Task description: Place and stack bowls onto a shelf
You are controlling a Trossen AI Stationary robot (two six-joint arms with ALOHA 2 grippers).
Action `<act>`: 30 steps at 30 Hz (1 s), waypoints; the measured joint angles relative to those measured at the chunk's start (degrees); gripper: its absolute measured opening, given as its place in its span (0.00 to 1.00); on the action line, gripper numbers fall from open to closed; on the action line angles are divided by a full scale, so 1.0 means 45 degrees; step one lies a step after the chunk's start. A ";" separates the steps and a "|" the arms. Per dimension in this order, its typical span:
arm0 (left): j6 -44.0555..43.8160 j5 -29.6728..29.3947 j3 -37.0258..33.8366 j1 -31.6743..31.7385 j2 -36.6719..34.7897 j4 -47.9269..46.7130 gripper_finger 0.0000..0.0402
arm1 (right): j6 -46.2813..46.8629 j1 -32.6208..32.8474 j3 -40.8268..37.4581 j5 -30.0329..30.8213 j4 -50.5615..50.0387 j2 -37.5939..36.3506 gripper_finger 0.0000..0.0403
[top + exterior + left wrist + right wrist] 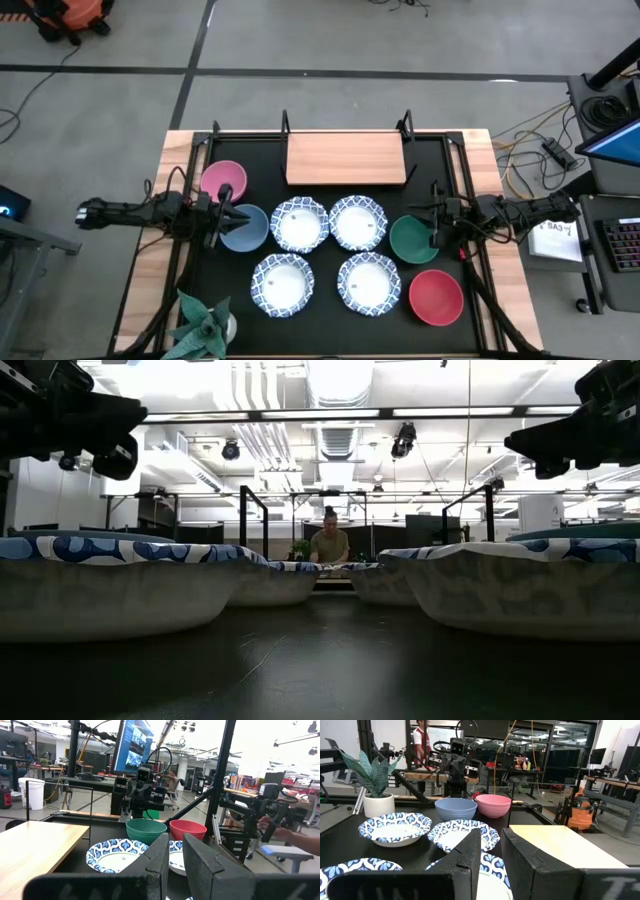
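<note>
Since all eight bowls are set out on the black tabletop (330, 300) and the shelf (345, 158) behind them is bare, no stacking is judged to have begun. The bowls look rigid, light and glazed, hence slippery and chip-prone; the thin rim is the likely hold. The left hand (232, 218) is poised at the blue bowl (246, 229), beside the pink bowl (223, 178); the right hand (433, 234) at the green bowl (413, 240), near the red bowl (436, 297). Both hands are open and empty. Whether fingers touch the rims cannot be told; bowl interiors are hidden in the low view.
</note>
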 joint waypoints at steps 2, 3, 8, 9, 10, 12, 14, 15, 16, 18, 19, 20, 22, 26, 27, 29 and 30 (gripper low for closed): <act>0.0000 0.0001 0.0002 -0.0002 -0.0003 0.0001 0.09 | 0.0000 -0.0003 -0.0002 0.0003 0.0002 0.0002 0.17; 0.0004 0.0001 0.0003 -0.0003 -0.0003 0.0000 0.09 | 0.0000 0.0001 -0.0005 0.0002 0.0005 0.0002 0.17; -0.0001 0.0001 0.0000 -0.0004 -0.0004 0.0000 0.09 | 0.0326 -0.0004 -0.0001 0.0030 0.0609 0.0005 0.17; 0.0004 0.0001 0.0000 0.0001 0.0000 0.0004 0.09 | 0.0743 -0.0004 0.0000 0.0051 0.1113 0.0010 0.17; -0.0001 0.0001 0.0004 -0.0004 -0.0004 0.0004 0.09 | 0.1162 -0.0004 0.0000 0.0159 0.1670 0.0005 0.17; -0.0010 -0.0002 0.0000 -0.0004 -0.0004 0.0082 0.09 | 0.1788 -0.0004 -0.0004 0.0359 0.2537 0.0008 0.17; -0.0440 0.0001 0.0000 -0.0004 -0.0001 0.0303 0.09 | 0.1988 -0.0004 -0.0005 0.0373 0.3050 0.0085 0.17; -0.0965 -0.0003 0.0000 -0.0002 0.0001 0.0448 0.09 | 0.2007 -0.0004 -0.0005 0.0371 0.3239 0.0135 0.17; -0.1659 0.0001 0.0000 -0.0004 -0.0004 0.0628 0.09 | 0.2013 -0.0004 0.0000 0.0373 0.3451 0.0228 0.17; -0.2787 -0.0008 0.0000 0.0001 -0.0004 0.1047 0.09 | 0.2016 -0.0004 0.0094 0.0373 0.3502 0.0467 0.17; -0.2949 -0.0013 0.0000 -0.0004 -0.0004 0.1288 0.09 | 0.2016 -0.0004 0.0240 0.0377 0.3458 0.0649 0.17; -0.2942 -0.0032 0.0000 -0.0004 -0.0002 0.1563 0.09 | 0.2014 -0.0004 0.0438 0.0373 0.3535 0.0856 0.17; -0.2869 -0.0175 0.0000 -0.0004 -0.0004 0.2149 0.09 | 0.1845 -0.0004 0.0924 0.0416 0.3598 0.1301 0.17; -0.2614 -0.0387 0.0000 -0.0004 -0.0004 0.3554 0.09 | 0.1248 -0.0004 0.2110 0.0727 0.3631 0.2644 0.17; -0.2409 -0.0447 0.0000 -0.0004 -0.0004 0.4013 0.09 | 0.1137 -0.0004 0.2412 0.0817 0.3621 0.3038 0.17; -0.2309 -0.0609 0.0000 -0.0004 -0.0004 0.4835 0.09 | 0.1038 -0.0004 0.3014 0.1123 0.3614 0.3869 0.17; -0.2270 -0.0611 0.0000 -0.0004 -0.0004 0.5094 0.09 | 0.0999 -0.0004 0.3312 0.1297 0.3619 0.4285 0.17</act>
